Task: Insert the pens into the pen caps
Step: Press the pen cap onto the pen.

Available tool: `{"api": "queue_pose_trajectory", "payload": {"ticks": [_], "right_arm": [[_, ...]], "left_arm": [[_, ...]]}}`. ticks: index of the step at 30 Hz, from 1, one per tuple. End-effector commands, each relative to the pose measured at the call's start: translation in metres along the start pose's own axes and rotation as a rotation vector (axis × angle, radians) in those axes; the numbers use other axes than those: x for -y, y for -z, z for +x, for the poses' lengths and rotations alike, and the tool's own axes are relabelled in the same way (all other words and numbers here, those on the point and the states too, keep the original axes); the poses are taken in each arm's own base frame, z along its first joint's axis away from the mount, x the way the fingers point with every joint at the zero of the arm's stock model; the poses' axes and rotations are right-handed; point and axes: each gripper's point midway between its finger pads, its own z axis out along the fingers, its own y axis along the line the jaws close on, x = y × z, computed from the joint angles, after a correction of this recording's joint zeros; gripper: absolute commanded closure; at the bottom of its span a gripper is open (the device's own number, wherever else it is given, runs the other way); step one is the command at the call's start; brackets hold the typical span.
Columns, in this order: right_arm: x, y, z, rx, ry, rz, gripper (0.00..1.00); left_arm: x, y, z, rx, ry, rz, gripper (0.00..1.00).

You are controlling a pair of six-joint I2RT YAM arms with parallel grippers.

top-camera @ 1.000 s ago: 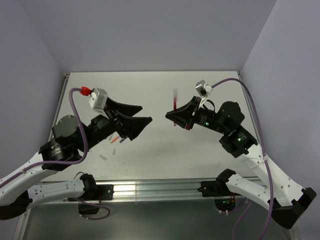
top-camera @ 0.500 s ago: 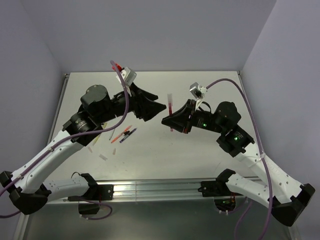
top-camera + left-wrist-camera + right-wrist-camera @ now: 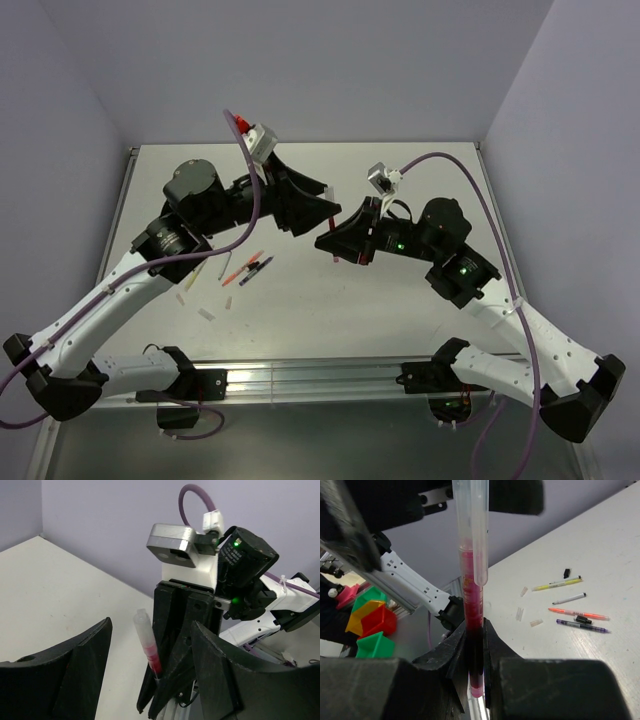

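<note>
right tool (image 3: 475, 630) clamping red pen (image 3: 472, 592), left tool (image 3: 151, 623) spread

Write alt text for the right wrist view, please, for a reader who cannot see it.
The right gripper holds a red pen upright, a clear cap on its upper end. The open left gripper flanks the cap. Behind, on the white table, lie four more pens and loose caps.

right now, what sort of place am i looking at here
Most likely a robotics lab test cell, not a home or office: a white table boxed in by plain lavender walls, robot arms bolted to a metal rail at its edge, and coloured plastic bins nearby.
</note>
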Motion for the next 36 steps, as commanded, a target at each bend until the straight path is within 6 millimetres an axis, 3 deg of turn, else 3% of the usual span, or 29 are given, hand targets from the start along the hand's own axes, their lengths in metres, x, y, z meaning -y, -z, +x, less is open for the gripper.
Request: {"api": "queue_pose_trajectory", "payload": {"ticks": [1, 9, 22, 28, 36], "right_arm": [[-0.025, 0.0, -0.03, 0.068, 0.072, -0.061, 1.0], [-0.025, -0.006, -0.024, 0.047, 0.067, -0.056, 1.0], [-0.027, -0.007, -0.033, 0.064, 0.092, -0.043, 1.0], [-0.025, -0.008, -0.029, 0.05, 0.09, -0.043, 1.0], [-0.022, -0.008, -0.026, 0.044, 0.093, -0.034, 1.0]], "left_arm": [[0.013, -0.001, -0.023, 0.06, -0.029, 0.049, 0.31], [0.016, -0.002, -0.028, 0.071, -0.019, 0.072, 0.37], [0.018, -0.004, -0.01, 0.021, 0.019, 0.116, 0.53], [0.02, -0.002, -0.012, 0.024, 0.019, 0.121, 0.62], [0.02, -0.005, -0.012, 0.019, 0.019, 0.123, 0.66]]}}
